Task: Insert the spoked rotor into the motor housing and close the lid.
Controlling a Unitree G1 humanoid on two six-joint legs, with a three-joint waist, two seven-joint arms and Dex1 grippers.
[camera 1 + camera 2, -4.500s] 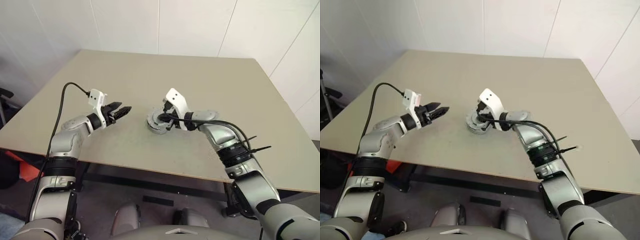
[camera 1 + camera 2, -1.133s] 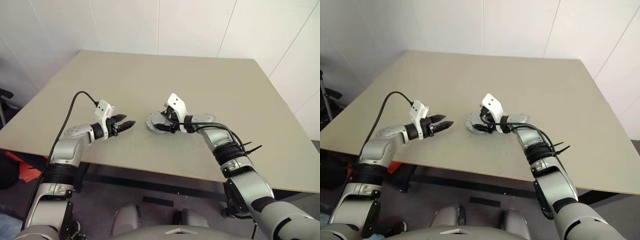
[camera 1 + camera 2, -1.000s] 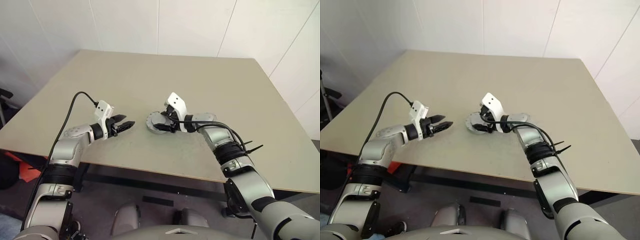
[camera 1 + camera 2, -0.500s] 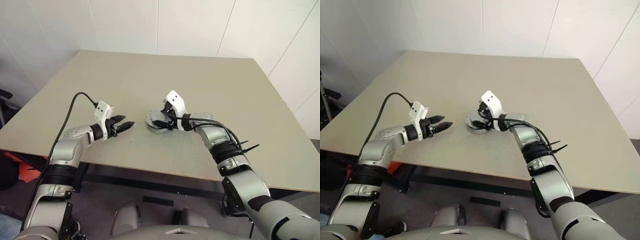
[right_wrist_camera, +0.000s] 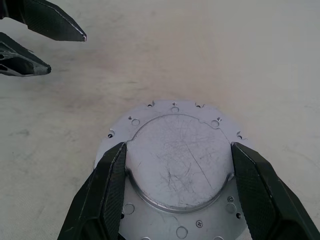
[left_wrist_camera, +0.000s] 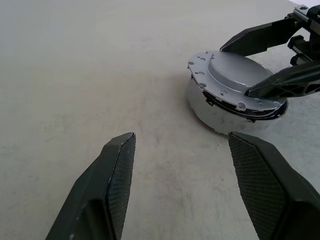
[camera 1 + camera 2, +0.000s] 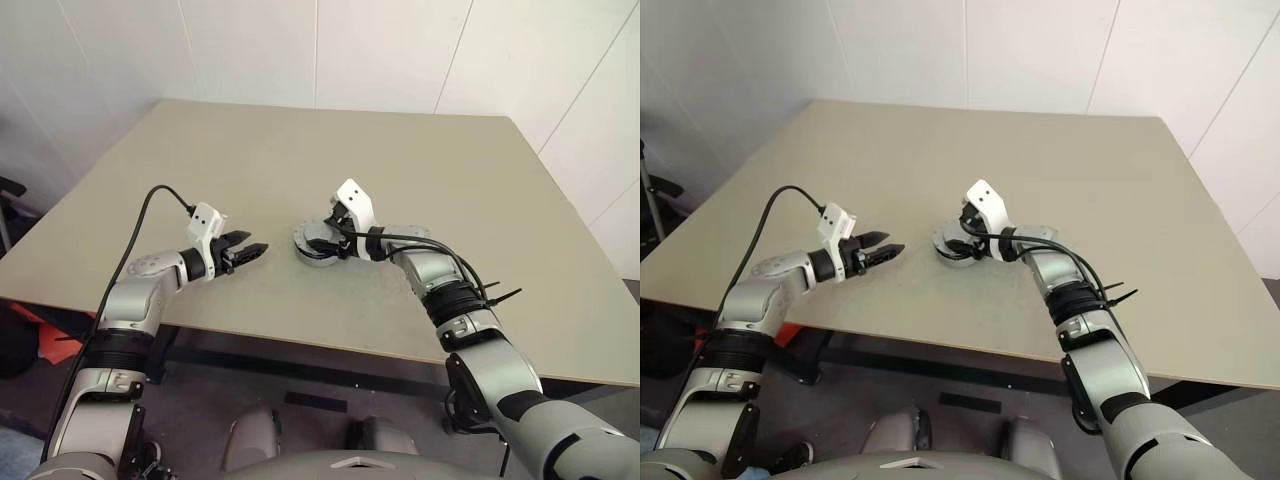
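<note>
Tabletop [image 7: 420,180]: right gripper [image 5: 175,165] straddles the lid [image 5: 172,155]; left gripper [image 7: 252,251] hovers open.

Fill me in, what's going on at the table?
The right tool straddles the round grey metal lid, which sits slightly askew on the squat silver motor housing on the beige table. Its black fingers flank the lid's raised centre. The left tool hovers open beside the assembly, holding nothing.

Your head stereo pair looks down over table [image 7: 420,180]; both wrist cameras sit close, sharing lid [image 5: 178,162] from opposite sides.
</note>
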